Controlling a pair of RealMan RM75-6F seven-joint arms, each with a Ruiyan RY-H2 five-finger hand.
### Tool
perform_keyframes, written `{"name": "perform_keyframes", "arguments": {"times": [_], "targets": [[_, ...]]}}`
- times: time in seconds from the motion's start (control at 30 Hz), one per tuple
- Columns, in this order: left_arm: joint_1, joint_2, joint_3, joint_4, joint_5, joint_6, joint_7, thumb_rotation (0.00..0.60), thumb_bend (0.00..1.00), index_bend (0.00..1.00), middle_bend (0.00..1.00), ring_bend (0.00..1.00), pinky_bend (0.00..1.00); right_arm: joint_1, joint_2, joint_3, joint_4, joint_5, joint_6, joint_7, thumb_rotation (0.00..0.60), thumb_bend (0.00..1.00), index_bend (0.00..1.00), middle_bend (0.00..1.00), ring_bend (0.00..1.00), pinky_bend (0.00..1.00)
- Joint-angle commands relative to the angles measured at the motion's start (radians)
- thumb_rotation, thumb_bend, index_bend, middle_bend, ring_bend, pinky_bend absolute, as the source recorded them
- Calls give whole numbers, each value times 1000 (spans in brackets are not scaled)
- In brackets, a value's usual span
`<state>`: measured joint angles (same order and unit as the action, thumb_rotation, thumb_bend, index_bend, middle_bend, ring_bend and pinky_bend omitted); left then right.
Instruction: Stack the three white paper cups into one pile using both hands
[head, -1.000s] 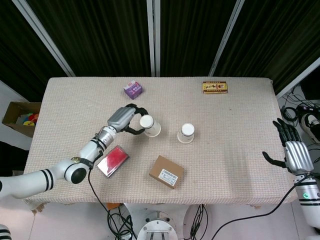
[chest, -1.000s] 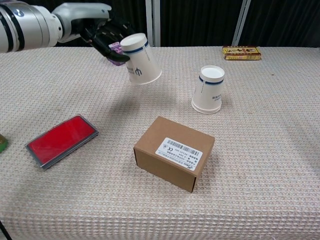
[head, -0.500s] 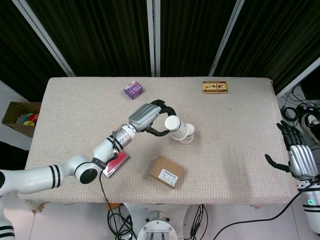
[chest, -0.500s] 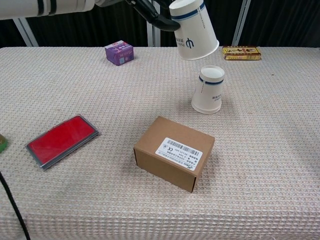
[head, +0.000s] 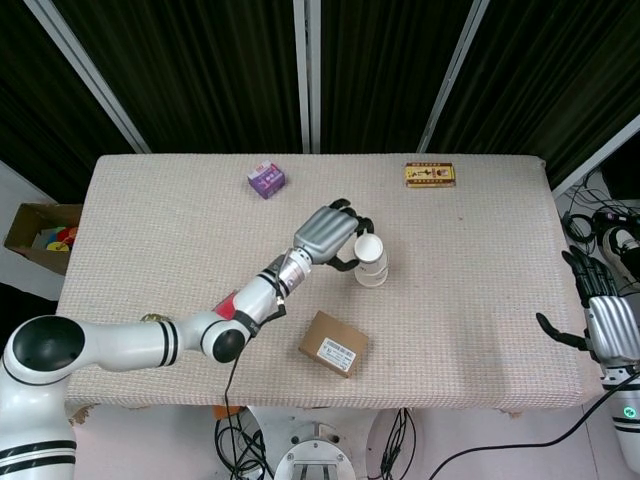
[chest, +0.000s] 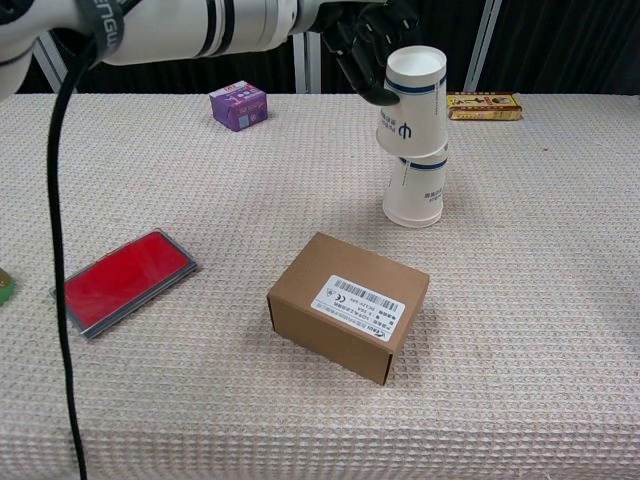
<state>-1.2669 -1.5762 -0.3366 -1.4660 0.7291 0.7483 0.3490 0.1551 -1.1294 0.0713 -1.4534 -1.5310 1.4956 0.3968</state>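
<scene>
My left hand (head: 330, 232) grips an upside-down white paper cup (chest: 412, 100) with a blue band, its fingers (chest: 370, 40) wrapped round the cup's left side. That cup sits slightly tilted over the top of a second upside-down white cup (chest: 415, 195) standing mid-table. In the head view both cups (head: 369, 258) show as one pile just right of the hand. I cannot make out a third cup on its own. My right hand (head: 608, 325) hangs off the table's right edge, fingers spread and holding nothing.
A brown cardboard box (chest: 348, 305) lies in front of the cups. A red flat case (chest: 122, 280) is at the left front. A purple box (chest: 238, 105) and a yellow packet (chest: 483, 105) sit at the back. My left arm crosses the table's middle.
My left hand carried its cup to the right, onto the top of the standing cup. The right hand shifted slightly at the table's edge.
</scene>
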Motion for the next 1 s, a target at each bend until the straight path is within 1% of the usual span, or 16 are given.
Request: {"name": "perform_keyframes", "arguments": {"times": [0.03,0.2,0.57,0.77,0.9,0.93,1.0], "targets": [[-36,-14,15,16,-48,4,42,600,368,434,403,266,134,-4,0,0,4,-3,4,7,600,181,0,31,0,31],[-72,-33,22,38,-106,8,80,600,368,432,401,266,133,-9,-2,0,13,-3,6,19,600,180,0,32,0,32],[-128,-61,21,99,-222,-15,99,600,368,429,399,266,133,-16,-7,3,24,-3,6,29,600,180,0,36,0,31],[-154,-85,57,127,-259,-11,141,600,368,428,398,266,133,-14,-13,4,32,-3,-2,38,600,180,0,36,0,31],[-170,-131,86,159,-265,-4,171,600,369,425,391,264,133,-12,-16,4,34,-5,-8,39,600,181,0,37,0,32],[-171,-141,88,168,-268,-7,171,600,366,418,382,257,133,-12,-17,4,34,-5,-7,40,600,180,0,37,0,32],[-172,-164,93,189,-280,-17,169,600,329,372,339,225,133,-14,-18,4,36,-4,-6,41,600,180,0,37,0,31]]}}
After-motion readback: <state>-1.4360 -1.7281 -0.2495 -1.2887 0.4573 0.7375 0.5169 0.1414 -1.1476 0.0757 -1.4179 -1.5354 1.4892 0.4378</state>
